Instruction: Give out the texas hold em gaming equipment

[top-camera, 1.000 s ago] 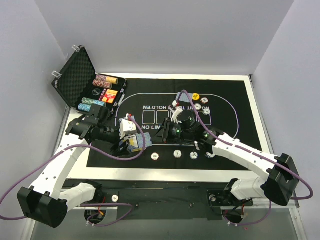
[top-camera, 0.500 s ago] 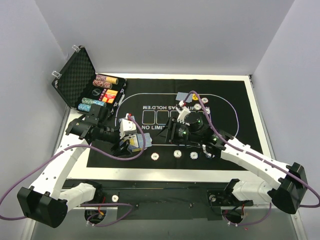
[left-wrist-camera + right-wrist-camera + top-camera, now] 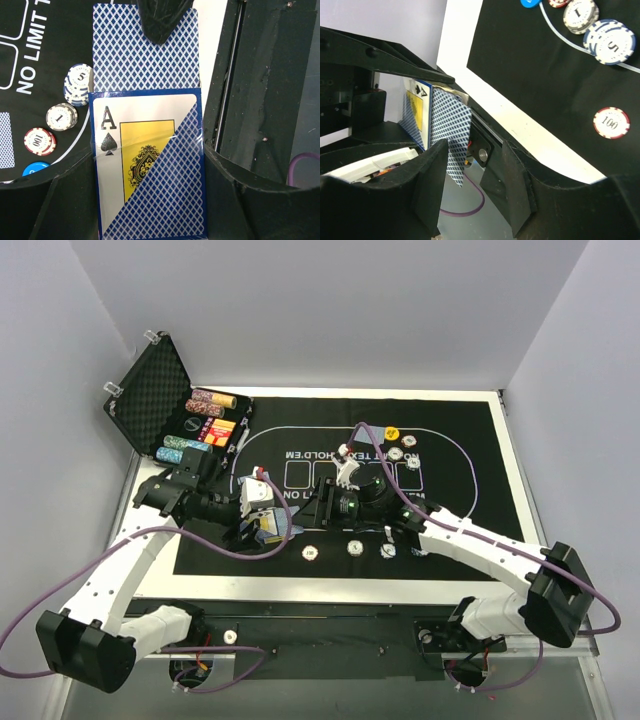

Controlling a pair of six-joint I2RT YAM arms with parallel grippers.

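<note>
Black felt mat (image 3: 460, 440), left hand (image 3: 150, 210) clamped on playing cards (image 3: 145, 150), right hand (image 3: 476, 147) parted, near them.

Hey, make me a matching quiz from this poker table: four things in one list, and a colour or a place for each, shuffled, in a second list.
Things:
1. chip stack marked 5
2. chip marked 100
3. card pack
4. case

Colour or place:
A. red and white
B. lid open, far left in the top view
C. held in the left gripper
D. blue and white

Pairs: 1-D, 2-A, 3-C, 4-B.
</note>
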